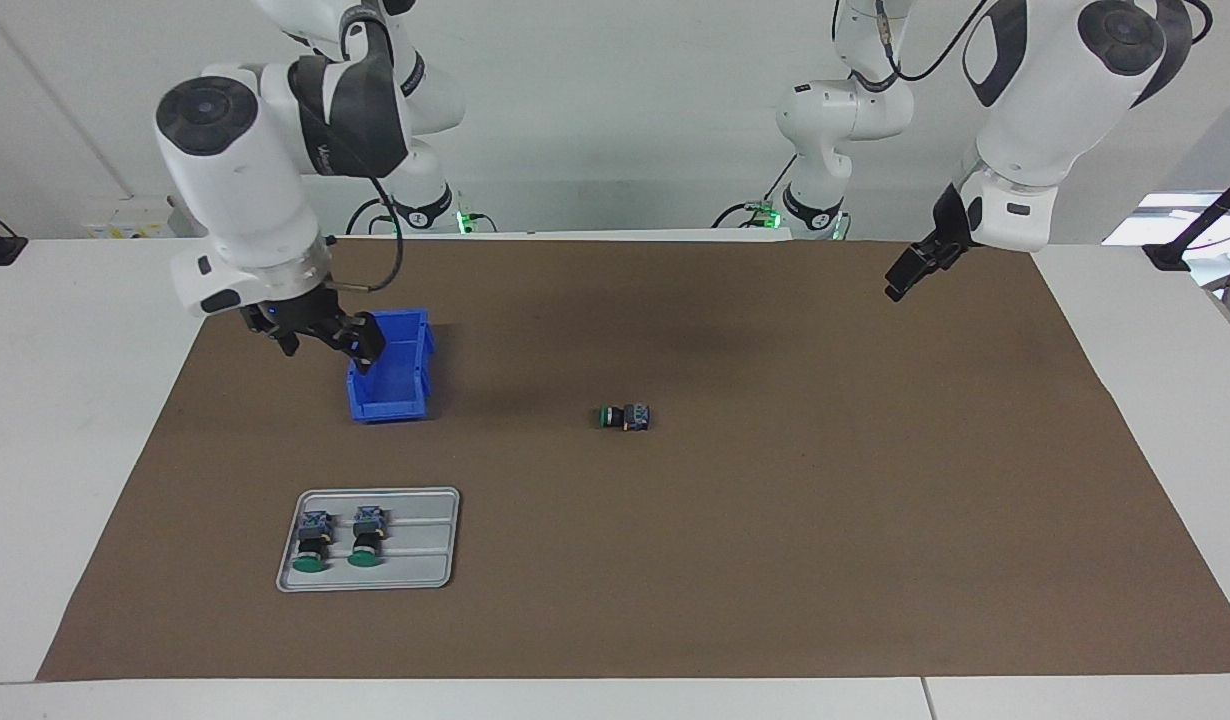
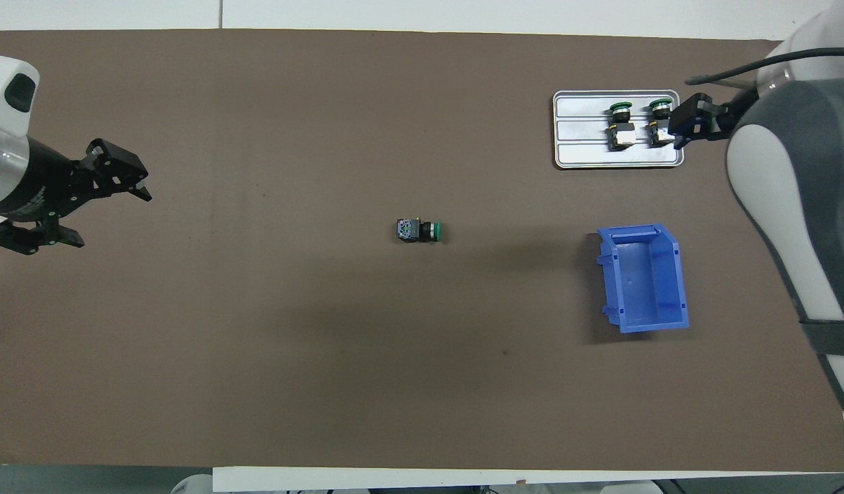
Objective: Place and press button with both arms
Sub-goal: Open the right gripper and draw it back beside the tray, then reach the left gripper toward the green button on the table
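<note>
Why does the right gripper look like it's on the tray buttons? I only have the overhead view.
Observer: It isn't. The facing view shows the right gripper hanging high above the mat, well clear of the tray.
Operator: Is the left one down low?
Observer: No. The left gripper is also raised off the mat, holding nothing.
Operator: Is anything touching the loose button?
Observer: No. The button lies on its side on the mat, with both grippers up and apart from it.
</note>
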